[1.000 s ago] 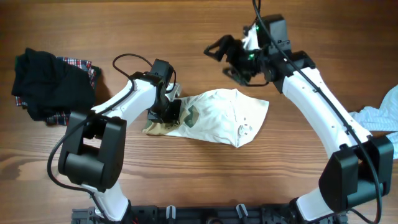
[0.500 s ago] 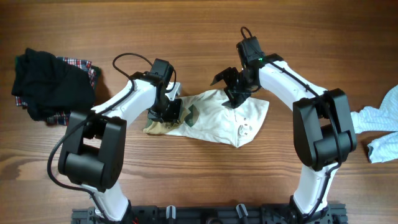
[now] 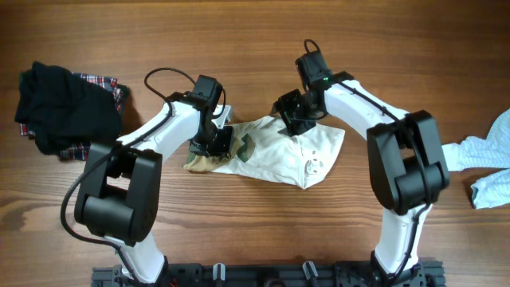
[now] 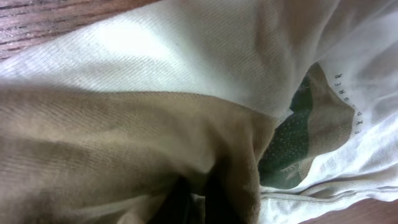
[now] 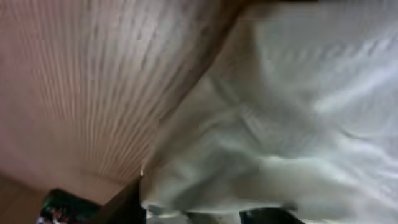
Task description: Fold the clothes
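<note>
From my seat the brown wooden table fills the overhead view. The largest piece of the clothes on it is a white T-shirt with khaki-tan sleeves, lying crumpled near the middle between the two arms. Its long axis runs left to right, sagging a little towards me at the right end. Well apart at the far left sits a heaped black garment with a red-plaid piece poking out from under it. A pale-blue cloth lies at the right edge, beside the right arm's base. None of these three is touched. The left gripper is down on the shirt's left end, fingers pressed together on bunched khaki sleeve cloth, which its wrist camera shows wrapping right over the tips. The right gripper sits on the shirt's far edge, towards the middle of its length. Its wrist view is blurred, but I make out dark fingertips standing apart with white cloth between them, and I cannot tell whether they have any bite on it. The round green-brown print lies just right of the left gripper. I judge the next move hinges on that far edge. The cloth lies directly under the right fingers and spreads towards me, so the right arm is the nearer one to lift it, while the left anchors the sleeve end.
</note>
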